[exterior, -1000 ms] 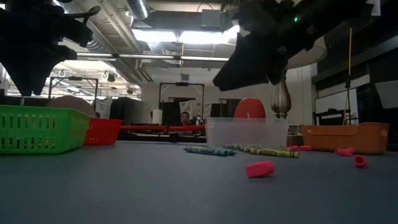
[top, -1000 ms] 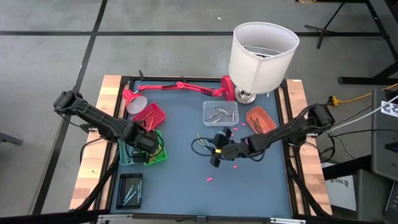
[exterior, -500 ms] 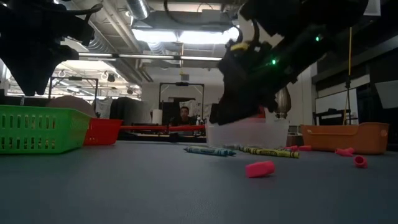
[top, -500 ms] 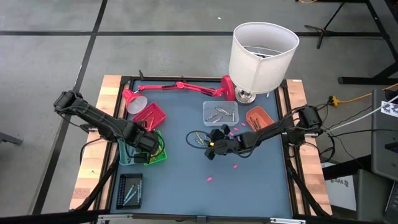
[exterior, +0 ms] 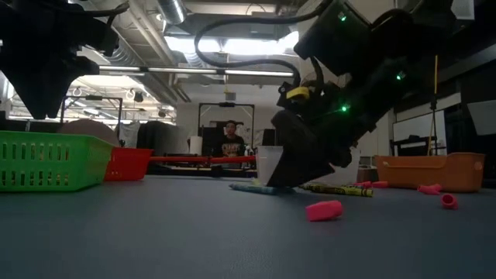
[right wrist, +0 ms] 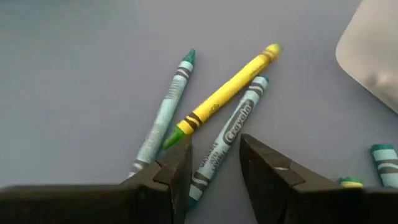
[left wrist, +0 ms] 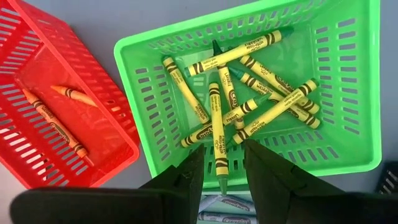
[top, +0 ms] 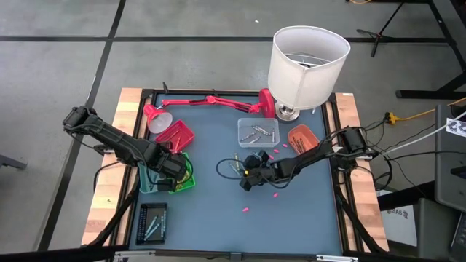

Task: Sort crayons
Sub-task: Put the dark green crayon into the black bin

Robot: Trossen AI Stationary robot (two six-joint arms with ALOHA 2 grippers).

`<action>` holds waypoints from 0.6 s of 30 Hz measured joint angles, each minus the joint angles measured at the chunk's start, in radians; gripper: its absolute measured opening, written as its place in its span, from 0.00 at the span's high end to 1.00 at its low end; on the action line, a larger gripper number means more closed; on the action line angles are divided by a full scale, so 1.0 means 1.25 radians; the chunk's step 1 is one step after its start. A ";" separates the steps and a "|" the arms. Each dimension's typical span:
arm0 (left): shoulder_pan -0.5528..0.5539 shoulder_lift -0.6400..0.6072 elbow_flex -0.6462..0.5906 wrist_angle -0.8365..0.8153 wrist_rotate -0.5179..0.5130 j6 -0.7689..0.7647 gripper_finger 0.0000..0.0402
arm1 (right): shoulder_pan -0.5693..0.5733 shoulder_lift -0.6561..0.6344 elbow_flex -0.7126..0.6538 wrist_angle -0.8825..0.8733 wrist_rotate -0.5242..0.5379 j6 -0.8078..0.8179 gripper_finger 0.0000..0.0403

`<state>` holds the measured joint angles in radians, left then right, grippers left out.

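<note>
Right hand (right wrist: 214, 171) low over the middle of the bench (top: 218, 218), near the clear tray (top: 258, 131). Fingers parted, nothing between them. Under my wrist lie three loose crayons close together: a yellow crayon (right wrist: 222, 93) with a green tip, a blue-green crayon (right wrist: 227, 132) beside it and touching near its upper end, and a second blue-green crayon (right wrist: 165, 111) on the other side, tip pointing away from me. The first blue-green one runs down into the gap of my fingers, so I judge that is the one I am lined up on. Step in hand: the approach for a pick, not yet a grip.

Left hand (left wrist: 217, 171) hangs over the green basket (left wrist: 354, 74), fingers open with a narrow gap, holding nothing. The basket has a heap of yellow crayons (left wrist: 245, 93), nearly all of them green-tipped. The red basket (left wrist: 25, 81) next to it holds two orange crayons (left wrist: 53, 118).

Next move, as I read it: settle down the last bit, straddle the one crayon squarely and close without nudging the yellow neighbour. Then carry it to the tray of its colour; which tray that is I cannot tell from here. More loose pieces lie off to one side, near a pink stub (exterior: 323, 210).
</note>
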<state>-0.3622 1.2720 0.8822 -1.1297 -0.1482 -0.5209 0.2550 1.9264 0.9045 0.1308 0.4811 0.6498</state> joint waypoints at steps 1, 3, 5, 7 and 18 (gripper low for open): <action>0.000 0.000 0.000 0.000 0.000 0.000 0.76 | 0.000 0.001 0.000 0.000 0.002 0.000 0.66; 0.000 0.000 0.000 0.001 0.000 0.000 0.76 | 0.000 0.001 0.001 -0.004 0.002 0.000 0.66; 0.000 0.000 0.000 0.005 0.000 0.000 0.76 | 0.000 0.001 0.001 -0.009 0.002 0.000 0.66; 0.000 0.000 0.000 0.016 0.000 0.000 0.76 | 0.000 0.001 0.001 -0.011 0.002 0.000 0.66; 0.000 0.000 0.000 0.220 0.000 0.000 0.76 | 0.000 0.001 0.001 -0.019 0.001 0.000 0.86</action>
<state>-0.3622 1.2720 0.8822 -0.8553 -0.1486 -0.5209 0.2550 1.9282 0.9060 0.1066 0.4828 0.6502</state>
